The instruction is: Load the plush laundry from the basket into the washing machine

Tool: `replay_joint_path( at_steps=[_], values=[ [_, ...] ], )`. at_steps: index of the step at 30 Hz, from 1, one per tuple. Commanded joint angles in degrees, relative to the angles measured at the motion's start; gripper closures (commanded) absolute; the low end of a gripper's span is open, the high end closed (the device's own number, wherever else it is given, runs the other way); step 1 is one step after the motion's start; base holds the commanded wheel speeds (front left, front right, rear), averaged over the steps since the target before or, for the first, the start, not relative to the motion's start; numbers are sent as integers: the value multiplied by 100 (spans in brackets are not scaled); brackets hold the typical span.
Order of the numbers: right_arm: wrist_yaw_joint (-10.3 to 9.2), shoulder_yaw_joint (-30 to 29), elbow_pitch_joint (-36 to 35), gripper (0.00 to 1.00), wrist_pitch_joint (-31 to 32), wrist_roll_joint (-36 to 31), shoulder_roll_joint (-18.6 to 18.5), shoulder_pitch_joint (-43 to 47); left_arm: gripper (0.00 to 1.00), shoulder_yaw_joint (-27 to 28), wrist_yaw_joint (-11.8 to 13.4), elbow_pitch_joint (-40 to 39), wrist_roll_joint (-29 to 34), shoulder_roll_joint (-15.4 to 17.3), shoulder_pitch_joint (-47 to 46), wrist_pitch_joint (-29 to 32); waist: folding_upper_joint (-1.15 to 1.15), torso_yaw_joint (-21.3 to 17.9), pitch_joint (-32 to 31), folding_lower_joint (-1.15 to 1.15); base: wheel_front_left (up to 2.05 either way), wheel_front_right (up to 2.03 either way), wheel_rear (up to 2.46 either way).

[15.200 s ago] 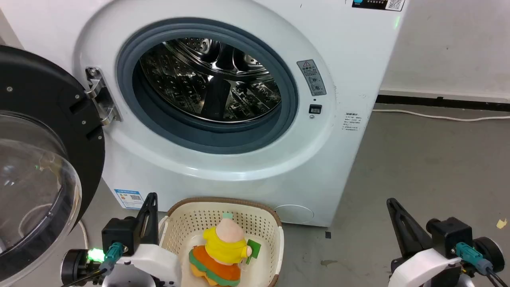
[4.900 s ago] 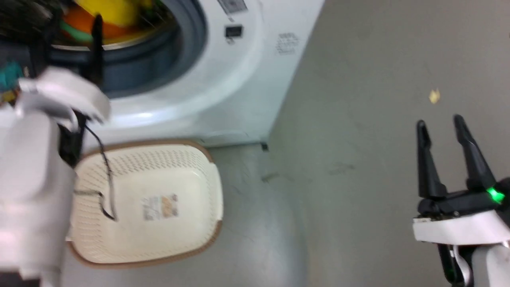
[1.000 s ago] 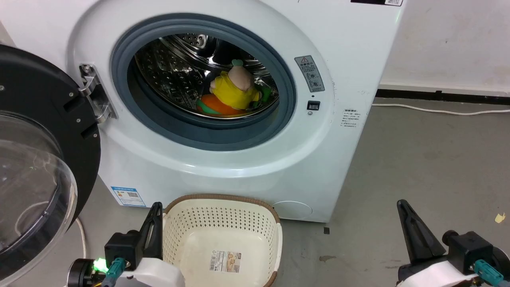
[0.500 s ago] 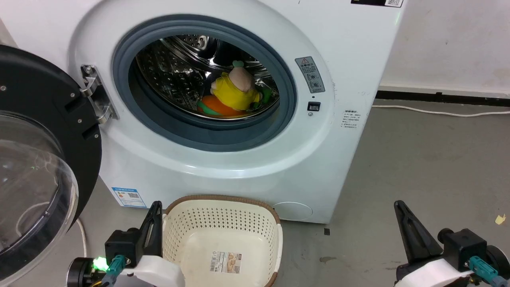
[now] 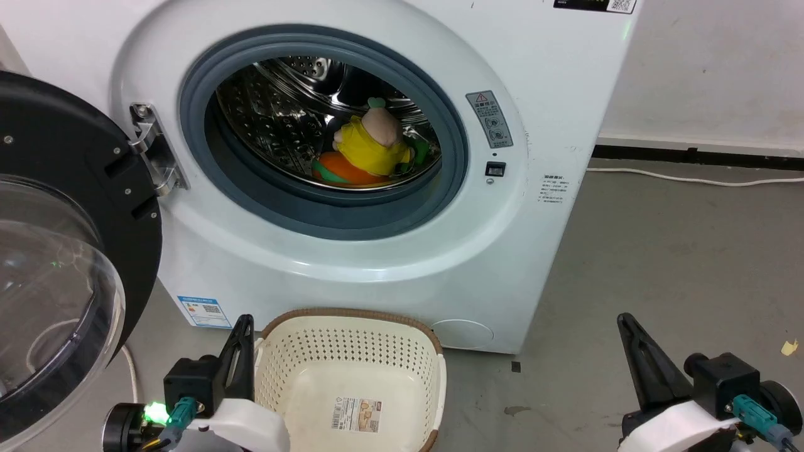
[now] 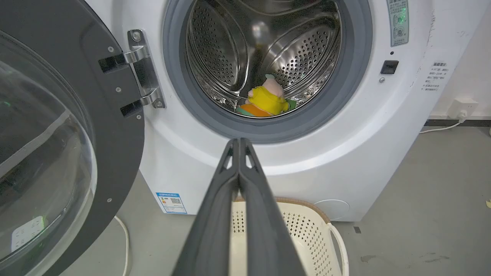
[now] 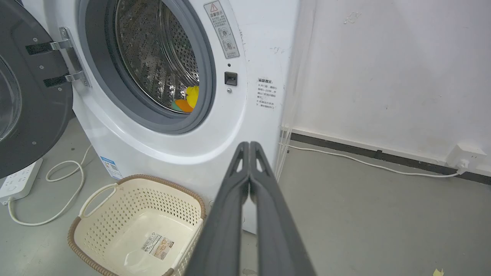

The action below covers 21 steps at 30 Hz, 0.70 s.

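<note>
The plush laundry [image 5: 367,147], a doll in a yellow shirt and orange skirt, lies inside the steel drum of the washing machine [image 5: 534,94]; the left wrist view shows the doll [image 6: 266,101] there too, and the right wrist view a sliver of it [image 7: 188,99]. The cream basket [image 5: 352,351] stands on the floor below the porthole with only its label inside. My left gripper [image 5: 244,321] is shut beside the basket's left rim, holding nothing. My right gripper [image 5: 624,319] is shut over bare floor to the right. Both fingertips meet in the wrist views [image 6: 239,141] [image 7: 249,144].
The black-rimmed domed door [image 5: 56,251] hangs open at the left. A white cable [image 5: 691,179] runs along the wall base behind. A power strip [image 7: 17,182] and its cord lie on the floor left of the basket [image 7: 138,226]. Grey floor [image 5: 659,251] stretches to the right.
Between 15 seconds ago and now the doll went from the basket into the drum. Over the last second the camera shifted slightly; both grippers stayed shut and low.
</note>
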Motion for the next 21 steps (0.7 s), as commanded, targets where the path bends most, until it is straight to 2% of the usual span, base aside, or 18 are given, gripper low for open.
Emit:
replay_joint_path(
  at_steps=[1, 21],
  values=[
    [-4, 15, 20, 100, 42, -33, -1, -76, 100, 40, -26, -43, 60, -29, -17, 34, 0, 2, -4, 0, 0, 0, 0],
    [-5, 50, 56, 100, 265, -112, -1, -159, 100, 158, -85, -171, 192, -112, -20, 257, 0, 16, -38, 0, 0, 0, 0]
  ],
)
